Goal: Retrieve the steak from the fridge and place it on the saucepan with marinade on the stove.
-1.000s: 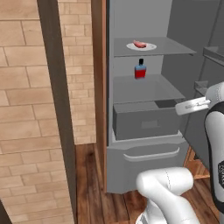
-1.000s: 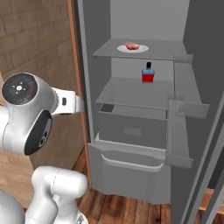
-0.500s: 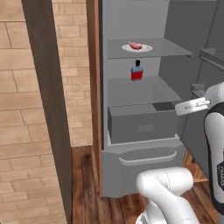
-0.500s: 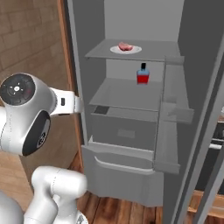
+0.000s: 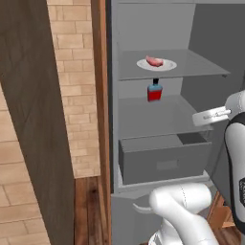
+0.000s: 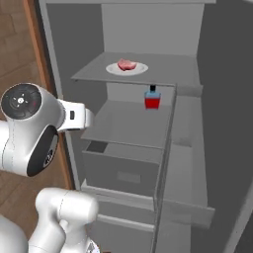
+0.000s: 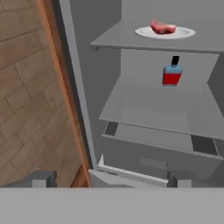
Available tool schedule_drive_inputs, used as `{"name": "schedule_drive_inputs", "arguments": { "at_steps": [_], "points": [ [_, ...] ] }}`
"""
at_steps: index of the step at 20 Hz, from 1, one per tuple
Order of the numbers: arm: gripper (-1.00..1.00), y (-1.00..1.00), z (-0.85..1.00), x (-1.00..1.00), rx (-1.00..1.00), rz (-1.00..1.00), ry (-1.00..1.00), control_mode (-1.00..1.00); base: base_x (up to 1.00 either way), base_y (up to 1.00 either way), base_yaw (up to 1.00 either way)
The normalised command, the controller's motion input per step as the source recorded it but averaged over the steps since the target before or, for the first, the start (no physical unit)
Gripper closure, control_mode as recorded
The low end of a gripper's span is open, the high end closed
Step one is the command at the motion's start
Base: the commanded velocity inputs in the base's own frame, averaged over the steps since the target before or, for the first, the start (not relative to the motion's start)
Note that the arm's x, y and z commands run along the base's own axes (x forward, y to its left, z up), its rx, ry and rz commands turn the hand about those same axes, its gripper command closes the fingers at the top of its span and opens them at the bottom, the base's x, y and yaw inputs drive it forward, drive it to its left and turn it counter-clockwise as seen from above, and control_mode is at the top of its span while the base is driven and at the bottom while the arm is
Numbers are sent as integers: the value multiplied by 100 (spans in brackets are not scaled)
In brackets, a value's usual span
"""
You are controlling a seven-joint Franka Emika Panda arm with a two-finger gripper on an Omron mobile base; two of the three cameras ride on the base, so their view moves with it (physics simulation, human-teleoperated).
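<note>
The fridge (image 5: 201, 28) stands open; the steak (image 5: 154, 61) lies untouched on its plate (image 5: 167, 66) on the top shelf (image 5: 201, 71). The tool (image 7: 109, 179), fingers apart, holds nothing; fetching and placing remain.

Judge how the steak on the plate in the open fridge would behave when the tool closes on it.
The steak looks like a small, flat slab, so probably light and somewhat floppy. It lies on a smooth white plate, so it may slide, or the plate may shift on the shelf, if pushed sideways. Being low, it is unlikely to roll or tip.
</note>
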Motion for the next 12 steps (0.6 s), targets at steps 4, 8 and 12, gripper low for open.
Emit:
{"name": "schedule_drive_inputs", "arguments": {
  "at_steps": [4, 8, 12],
  "points": [
    [-100, 0, 0, 0, 0, 0, 0, 100, 100, 8, 0],
    [-100, 0, 0, 0, 0, 0, 0, 100, 100, 0, 0],
    [-100, 0, 0, 0, 0, 0, 0, 100, 100, 0, 0]
  ]
}}
